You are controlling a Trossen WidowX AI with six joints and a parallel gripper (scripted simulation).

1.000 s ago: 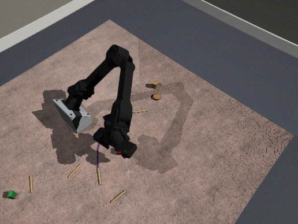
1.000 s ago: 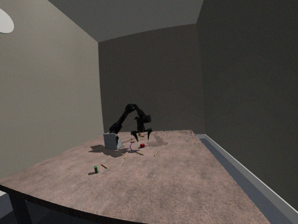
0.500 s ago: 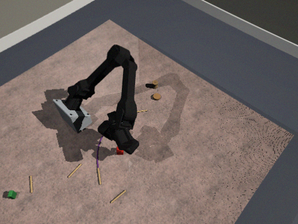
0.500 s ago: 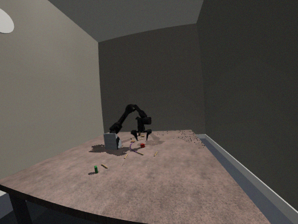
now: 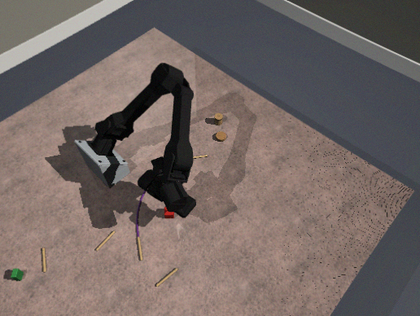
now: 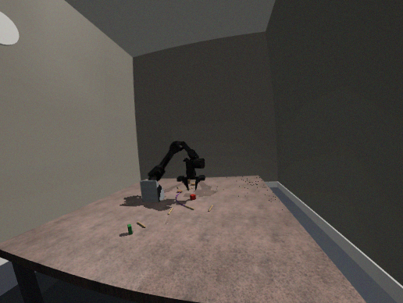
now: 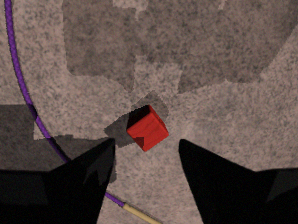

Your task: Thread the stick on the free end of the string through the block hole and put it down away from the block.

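A small red block point(image 5: 169, 213) point(image 6: 193, 197) point(image 7: 150, 131) stands on the table; no hole shows in it. The gripper point(image 6: 192, 190) point(image 7: 147, 142) is above the block, pointing down, its fingers partly open with nothing between them; the top view hides its fingertips. The purple string point(image 5: 137, 216) point(image 6: 176, 198) point(image 7: 20, 80) curves past the block. Its stick point(image 5: 139, 248) point(image 6: 189, 208) point(image 7: 142, 213) lies on the table on the near side of the block in the top view. The button is hidden behind the arm there.
Loose sticks point(image 5: 105, 241) point(image 5: 167, 277) point(image 5: 44, 260) lie around the string's stick. A green block point(image 5: 16, 274) point(image 6: 130, 229) stands far left. A wooden disc point(image 5: 220, 136) and a small wooden cylinder point(image 5: 218, 118) are behind the arm. The grey base bracket point(image 5: 91, 156) is left.
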